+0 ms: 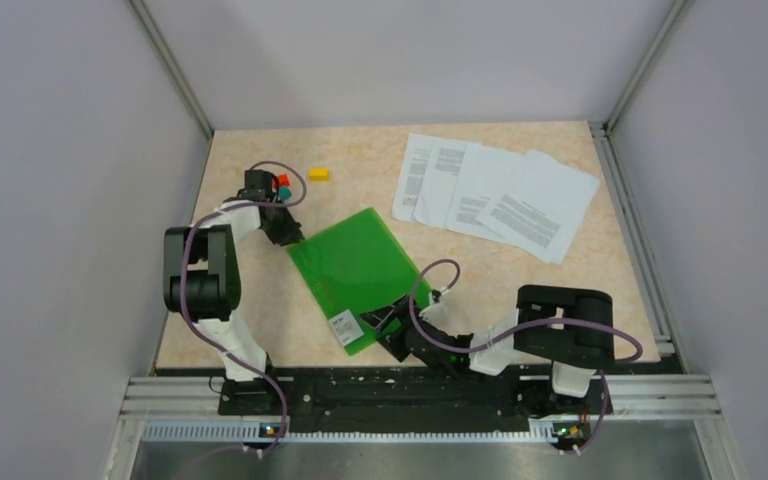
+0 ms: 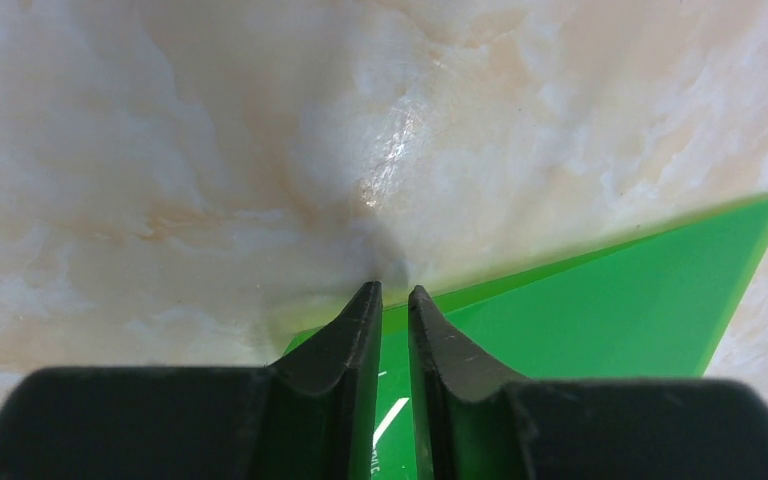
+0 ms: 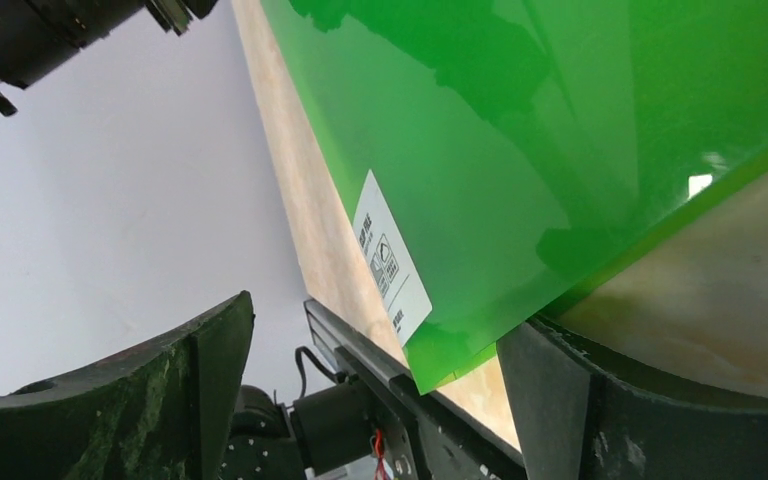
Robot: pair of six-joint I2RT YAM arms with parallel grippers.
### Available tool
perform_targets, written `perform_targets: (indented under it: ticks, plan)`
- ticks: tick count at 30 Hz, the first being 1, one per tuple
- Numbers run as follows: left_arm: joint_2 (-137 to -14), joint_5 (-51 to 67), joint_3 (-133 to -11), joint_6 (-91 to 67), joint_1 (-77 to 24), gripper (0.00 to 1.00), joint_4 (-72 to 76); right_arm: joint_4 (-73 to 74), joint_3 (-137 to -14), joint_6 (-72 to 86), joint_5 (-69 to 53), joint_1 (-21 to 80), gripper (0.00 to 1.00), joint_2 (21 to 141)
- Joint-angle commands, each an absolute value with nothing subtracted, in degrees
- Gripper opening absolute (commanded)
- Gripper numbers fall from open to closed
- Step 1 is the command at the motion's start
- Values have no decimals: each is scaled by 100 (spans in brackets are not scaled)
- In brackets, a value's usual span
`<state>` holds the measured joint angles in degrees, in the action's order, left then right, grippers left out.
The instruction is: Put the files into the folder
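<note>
Closed folder [image 1: 360,265] flat, centre; files [image 1: 495,195] fanned far right, apart; left gripper [image 2: 392,290] nearly clenched at folder's far corner, grip unconfirmed; right gripper [image 3: 375,330] released, straddling labelled near corner; risk: slick cover slips out, folder skids.

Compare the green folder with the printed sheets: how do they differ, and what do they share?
The folder is one glossy green piece; the files are several white sheets of black text, fanned and overlapping. The folder lies mid-table, the files far right. The left gripper and right gripper are at the folder's corners, neither near the files. Both are flat rectangles on the table.
</note>
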<state>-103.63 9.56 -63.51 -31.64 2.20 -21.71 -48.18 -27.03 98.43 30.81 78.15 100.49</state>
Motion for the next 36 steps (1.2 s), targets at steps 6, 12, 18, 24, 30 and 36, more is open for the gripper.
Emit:
perform_targets:
  ticks: [6, 12, 18, 24, 30, 36]
  plan:
    - [-10270, 948, -6217, -3173, 215, 15, -2591, -6078, -2536, 9094, 3740, 7884, 69, 10150]
    - [-10249, 1068, -6239, -3197, 222, 9, -2632, -6019, -2616, 8638, 3823, 7879, 45, 10092]
    - [-10183, 1151, -6348, -3254, 227, 8, -2732, -5210, -2846, 7858, 3963, 7931, 16, 9801]
    - [-9921, 793, -6722, -3423, 249, 40, -3160, -4122, -3456, 6660, 4413, 8233, 0, 9549]
    - [-9234, -230, -7221, -3907, 257, 71, -3939, -3284, -4122, 5210, 4936, 8607, 0, 9544]
    - [-8178, -408, -7706, -4321, 243, 83, -4633, -2558, -4895, 3909, 5300, 8912, 0, 9772]
